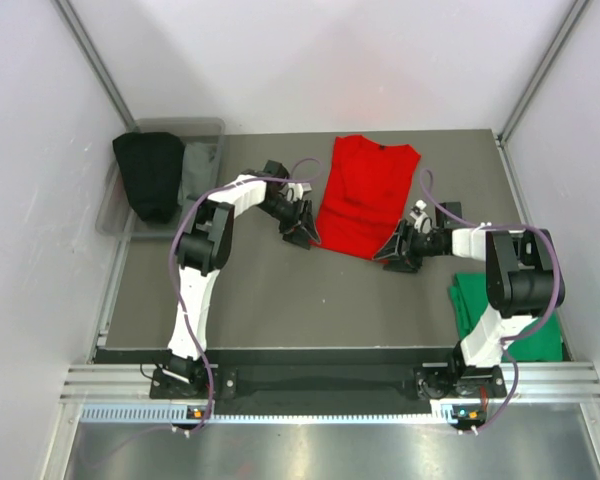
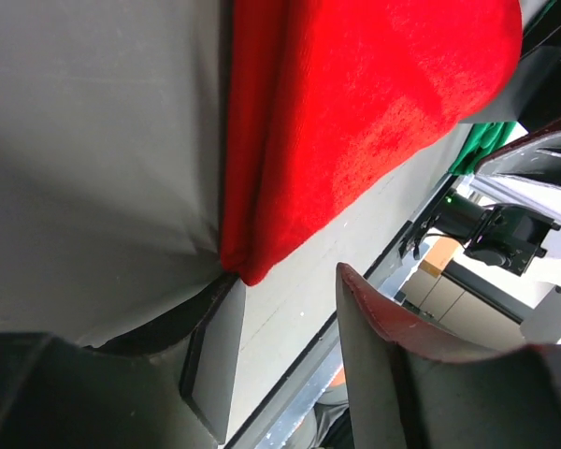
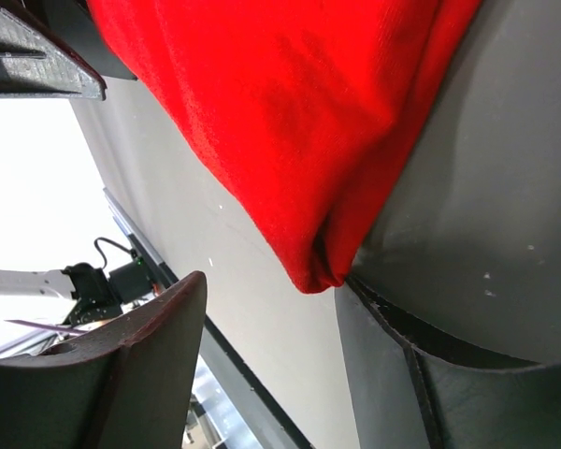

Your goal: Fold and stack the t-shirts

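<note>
Now the left gripper (image 1: 305, 236) and right gripper (image 1: 385, 256) are resting mid-frame at the lower corners of the red t-shirt (image 1: 365, 195), jaws standing partly apart, one finger touching each corner.

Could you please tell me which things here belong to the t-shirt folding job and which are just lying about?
Belong to the job:
red t-shirt
green t-shirt

grey bin
black cloth in it
grey cloth in it

Just lying about:
nothing
</note>
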You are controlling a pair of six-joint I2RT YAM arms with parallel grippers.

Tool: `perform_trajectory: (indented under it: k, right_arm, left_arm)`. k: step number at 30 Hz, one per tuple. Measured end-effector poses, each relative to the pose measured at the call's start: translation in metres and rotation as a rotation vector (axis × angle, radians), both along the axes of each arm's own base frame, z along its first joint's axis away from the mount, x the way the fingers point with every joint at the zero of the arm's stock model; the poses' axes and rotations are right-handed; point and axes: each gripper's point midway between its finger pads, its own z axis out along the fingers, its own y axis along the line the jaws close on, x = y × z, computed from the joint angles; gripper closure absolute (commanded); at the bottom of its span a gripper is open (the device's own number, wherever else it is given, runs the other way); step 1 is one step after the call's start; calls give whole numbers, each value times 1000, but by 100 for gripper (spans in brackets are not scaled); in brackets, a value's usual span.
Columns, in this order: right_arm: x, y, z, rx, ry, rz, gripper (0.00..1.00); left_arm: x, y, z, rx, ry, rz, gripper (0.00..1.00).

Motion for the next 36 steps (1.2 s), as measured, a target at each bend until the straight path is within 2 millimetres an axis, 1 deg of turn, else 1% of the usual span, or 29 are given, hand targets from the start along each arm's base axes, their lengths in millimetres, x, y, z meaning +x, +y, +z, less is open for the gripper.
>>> perform_trajectory:
  k: [3,5,9,15,17,18,19,20,21,22,23,25,26,27,28,33,36]
  right_arm:
    - [1,0,-1,1,2,-2,47]
    - [1,-1,-3,-1,5,-5,50]
    - [3,-4,-6,3,13,-17,52]
    - [5,-5,-6,28,27,-23,53]
    - [5,-5,-6,29,28,-25,53]
    - [6,-5,-6,28,27,-25,54]
    - [6,-5,-6,28,27,-25,55]
    - [6,-5,-6,26,26,-26,60]
    - [6,-6,-7,22,25,-28,62]
    - [6,-7,-9,12,26,-33,66]
    - [7,-8,-10,4,27,-37,69]
    - [8,-10,-12,-12,23,-42,76]
    - [8,-11,-14,-20,20,-44,88]
    - [9,-12,-15,-31,14,-44,95]
    - [10,-14,-17,-46,12,-51,100]
    - [12,-18,-19,-61,4,-69,100]
    - [13,-26,-18,-64,-2,-99,100]
  left_arm:
    - [2,-1,0,-3,3,4,53]
    - [3,-2,-1,-2,3,5,57]
    - [5,-2,-4,4,7,8,62]
    - [5,-3,-4,3,9,10,62]
    - [6,-3,-5,5,9,11,63]
    - [6,-3,-5,5,10,12,66]
    - [6,-3,-5,7,10,13,74]
    - [6,-2,-6,11,9,14,80]
    - [7,-1,-8,20,5,17,86]
    - [8,-1,-10,29,-1,17,98]
    - [8,-1,-11,29,-1,18,100]
    - [8,-1,-11,28,0,17,100]
    - [8,-1,-11,28,-1,17,100]
    - [8,-1,-11,28,-2,17,100]
    - [8,-1,-11,28,-3,16,100]
    - [8,-1,-11,28,-9,11,100]
    - [9,-1,-10,34,-26,5,100]
